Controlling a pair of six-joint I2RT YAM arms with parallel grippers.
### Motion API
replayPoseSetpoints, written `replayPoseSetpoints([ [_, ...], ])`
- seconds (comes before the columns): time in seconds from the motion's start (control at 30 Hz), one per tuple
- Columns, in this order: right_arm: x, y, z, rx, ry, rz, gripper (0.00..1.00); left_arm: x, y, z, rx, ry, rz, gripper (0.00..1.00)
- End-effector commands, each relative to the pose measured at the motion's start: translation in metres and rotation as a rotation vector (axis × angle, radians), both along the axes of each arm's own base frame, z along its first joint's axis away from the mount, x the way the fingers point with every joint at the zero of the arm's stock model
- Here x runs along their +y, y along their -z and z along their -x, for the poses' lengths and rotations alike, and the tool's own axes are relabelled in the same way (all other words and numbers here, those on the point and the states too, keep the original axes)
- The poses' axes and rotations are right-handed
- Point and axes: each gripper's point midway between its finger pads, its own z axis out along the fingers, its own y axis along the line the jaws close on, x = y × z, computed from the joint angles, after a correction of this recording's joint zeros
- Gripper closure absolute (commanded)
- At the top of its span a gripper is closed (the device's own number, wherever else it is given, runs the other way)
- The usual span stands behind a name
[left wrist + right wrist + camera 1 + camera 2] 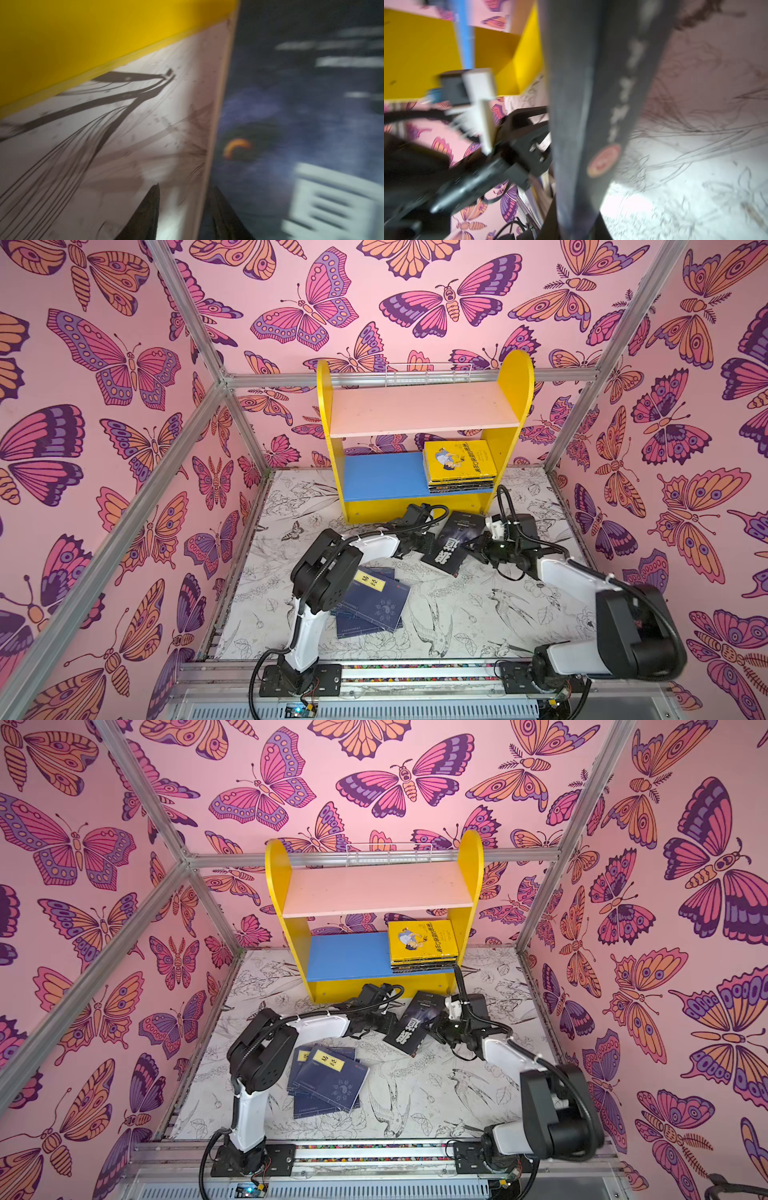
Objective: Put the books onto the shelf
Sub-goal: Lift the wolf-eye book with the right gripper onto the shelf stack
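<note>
A black book (453,541) (415,1023) with white characters is tilted just in front of the shelf (515,377) (469,857). My right gripper (478,547) (434,1029) (579,228) is shut on the book's (591,104) spine side. My left gripper (428,545) (388,1025) (187,207) straddles the opposite page edge of the book (291,124), open, with a gap at one finger. A yellow cartoon book (459,460) (422,940) tops a stack on the blue lower board. Navy books (374,597) (328,1077) with yellow labels lie piled near the left arm.
The pale pink upper board (424,408) carries no books. The shelf's yellow base strip (83,41) is close behind both grippers. Butterfly-patterned walls and metal frame posts enclose the table (478,614), with a rail along the front edge.
</note>
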Motion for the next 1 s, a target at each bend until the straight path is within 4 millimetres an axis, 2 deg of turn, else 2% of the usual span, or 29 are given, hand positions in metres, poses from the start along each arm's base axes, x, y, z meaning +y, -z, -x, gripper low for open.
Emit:
replayPoseSetpoints([
  [0.0,0.016,-0.077,0.015,-0.256,-0.163,-0.018,1.0,0.082,-0.005,-0.006,0.052,-0.408,-0.1,0.56],
  [0.1,0.028,-0.122,0.03,-0.36,-0.238,-0.073,1.0,0.111,-0.019,0.001,0.043,-0.538,-0.084,0.56],
  [0.17,0.034,-0.15,0.032,-0.424,-0.253,-0.11,1.0,0.12,-0.028,0.005,0.025,-0.561,-0.08,0.55],
  [0.23,0.038,-0.179,0.025,-0.499,-0.23,-0.157,1.0,0.126,-0.035,0.008,0.015,-0.568,-0.088,0.54],
  [0.37,0.043,-0.225,-0.006,-0.61,-0.153,-0.259,1.0,0.135,-0.037,0.014,0.006,-0.572,-0.117,0.54],
  [0.47,0.05,-0.237,-0.034,-0.643,-0.081,-0.28,1.0,0.14,-0.029,0.019,0.024,-0.577,-0.141,0.53],
  [0.67,0.05,-0.244,-0.084,-0.663,0.125,-0.372,1.0,0.149,-0.021,0.032,0.043,-0.596,-0.172,0.53],
  [0.83,0.041,-0.243,-0.109,-0.643,0.247,-0.439,1.0,0.163,-0.014,0.04,0.025,-0.613,-0.234,0.53],
  [0.97,0.028,-0.231,-0.122,-0.602,0.358,-0.481,1.0,0.169,-0.01,0.044,0.029,-0.609,-0.26,0.53],
])
